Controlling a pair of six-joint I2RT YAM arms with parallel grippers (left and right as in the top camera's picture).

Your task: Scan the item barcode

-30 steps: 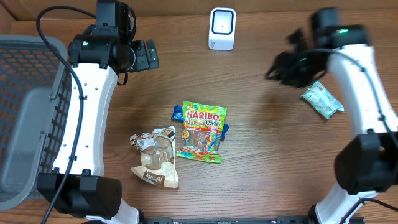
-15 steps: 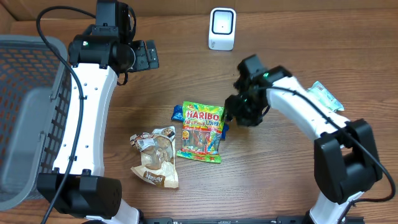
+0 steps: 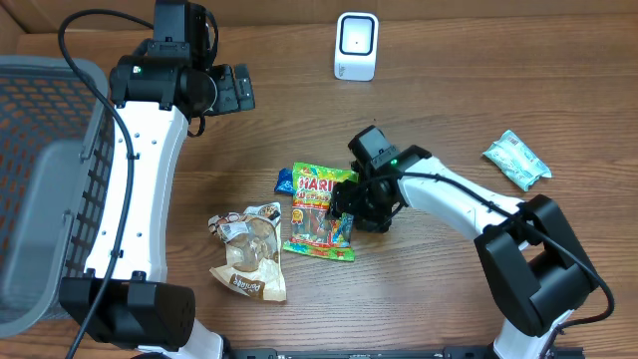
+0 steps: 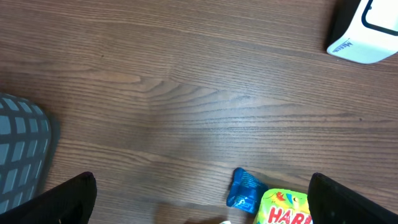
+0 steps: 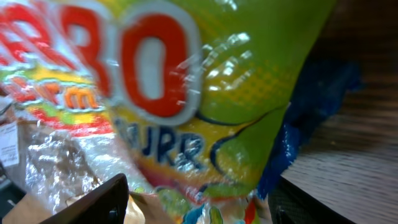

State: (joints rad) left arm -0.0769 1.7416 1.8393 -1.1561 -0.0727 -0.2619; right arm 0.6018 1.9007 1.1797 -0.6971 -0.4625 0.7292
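A green Haribo candy bag (image 3: 319, 211) lies flat mid-table, overlapping a small blue packet (image 3: 285, 180). My right gripper (image 3: 348, 206) hovers low over the bag's right edge. In the right wrist view the bag (image 5: 186, 93) fills the frame, and the open right gripper (image 5: 200, 208) has a dark finger on each side of it without pinching it. The white barcode scanner (image 3: 356, 46) stands at the back. My left gripper (image 3: 235, 89) is raised at the back left, open and holding nothing. Its wrist view takes in the scanner (image 4: 367, 31) and the blue packet (image 4: 245, 190).
A brown and clear snack bag (image 3: 249, 254) lies left of the Haribo bag. A teal packet (image 3: 516, 160) sits at the far right. A grey mesh basket (image 3: 40, 179) takes up the left edge, its corner (image 4: 22, 149) visible in the left wrist view.
My right arm swung from the far right, near the teal packet, across to the Haribo bag and lowered over it, its jaws spreading wider. The left arm stayed still.
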